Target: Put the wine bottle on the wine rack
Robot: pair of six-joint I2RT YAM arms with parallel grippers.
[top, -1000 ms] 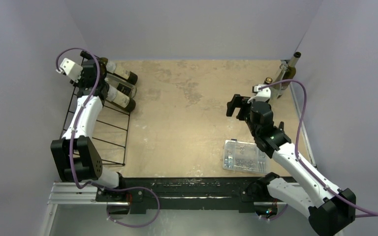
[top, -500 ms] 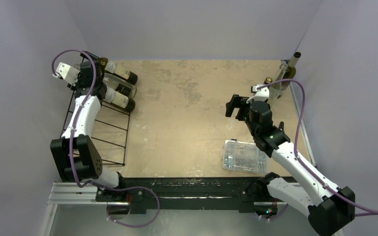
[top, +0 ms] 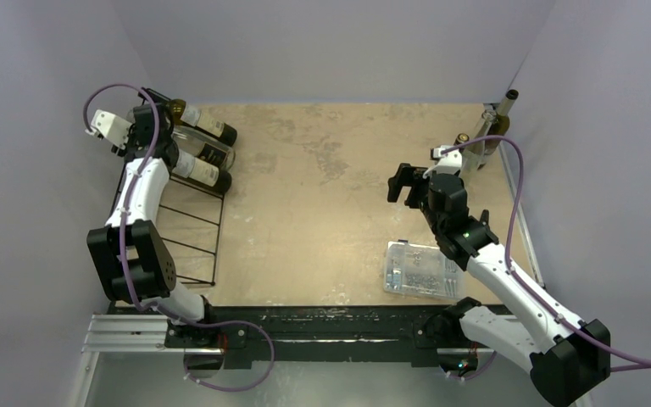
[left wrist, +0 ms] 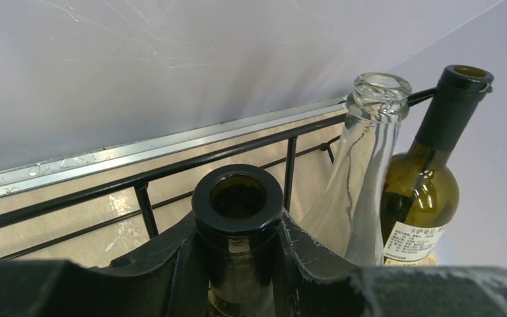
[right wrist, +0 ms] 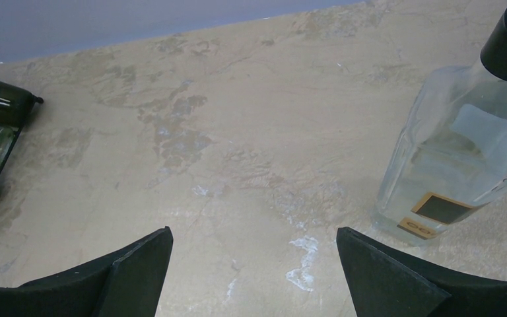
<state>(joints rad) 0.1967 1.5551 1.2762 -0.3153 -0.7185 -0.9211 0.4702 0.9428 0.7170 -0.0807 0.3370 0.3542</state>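
Observation:
A dark wine bottle (left wrist: 239, 218) lies on the black wire wine rack (top: 195, 231), the nearest of three bottles at the rack's far end (top: 206, 174). My left gripper (left wrist: 237, 257) is shut on its neck just below the open mouth. In the top view that gripper (top: 154, 151) sits over the rack's far left part. A clear bottle (left wrist: 360, 178) and a green bottle (left wrist: 429, 198) lie beside the held one. The rack's rail (left wrist: 145, 175) runs behind the bottle mouth. My right gripper (right wrist: 254, 264) stands open above bare table, right of centre (top: 403, 185).
A clear square bottle (right wrist: 455, 172) with a black cap stands just right of my right gripper. A second upright bottle (top: 502, 114) is in the far right corner. A clear plastic box (top: 421, 269) of small parts lies near the right arm. Walls close in on the left and right.
My left wrist has shifted left toward the wall, still shut on the bottle's neck. The right arm has hardly moved.

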